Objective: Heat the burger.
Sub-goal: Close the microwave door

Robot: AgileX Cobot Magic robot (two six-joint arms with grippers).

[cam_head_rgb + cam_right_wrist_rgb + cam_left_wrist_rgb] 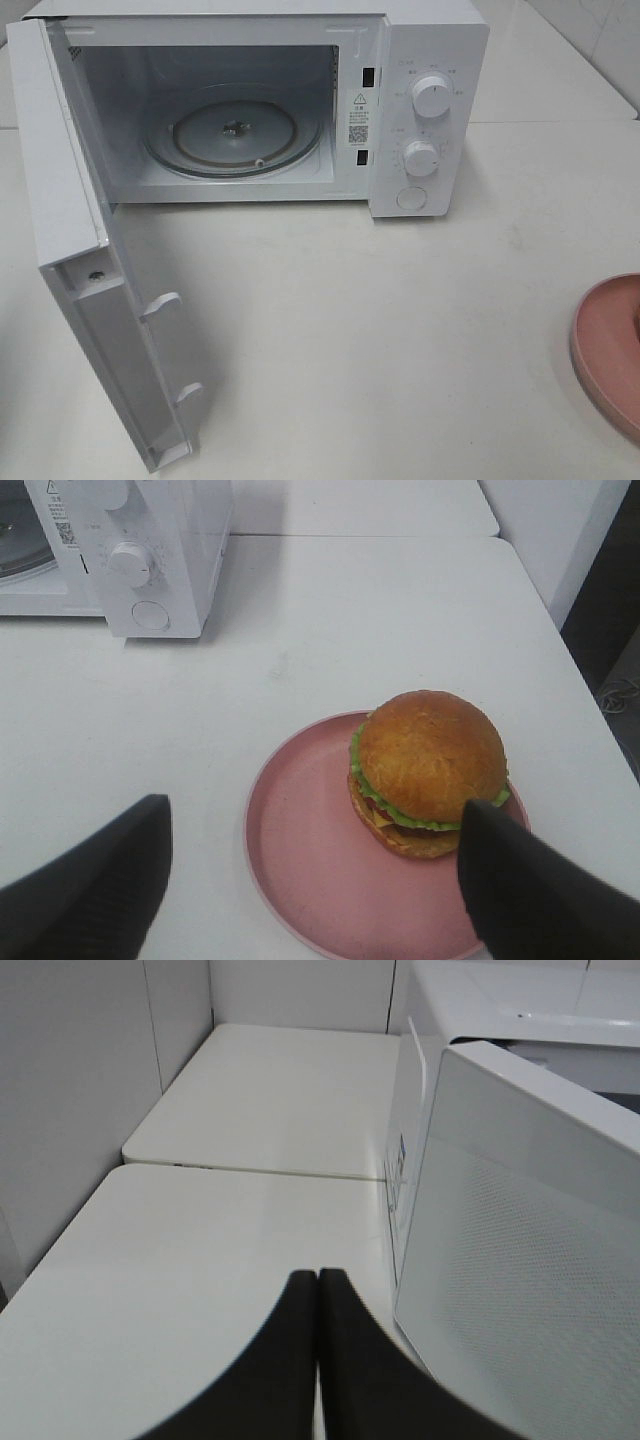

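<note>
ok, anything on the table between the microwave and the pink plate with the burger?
Nothing. In the right wrist view the table is bare from the microwave to the pink plate holding the burger; the exterior high view agrees.

High exterior camera looking steeply down at the open microwave (300, 100) on the desk (400, 330), left wrist view low beside the microwave's door (530, 1250) — close, right wrist view angled down over the pink plate (310, 870), microwave's dials shared with the exterior view.

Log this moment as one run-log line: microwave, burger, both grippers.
microwave: door open, turntable bare | burger: on pink plate, outside microwave | left gripper: shut, holding nothing | right gripper: open above plate
</note>
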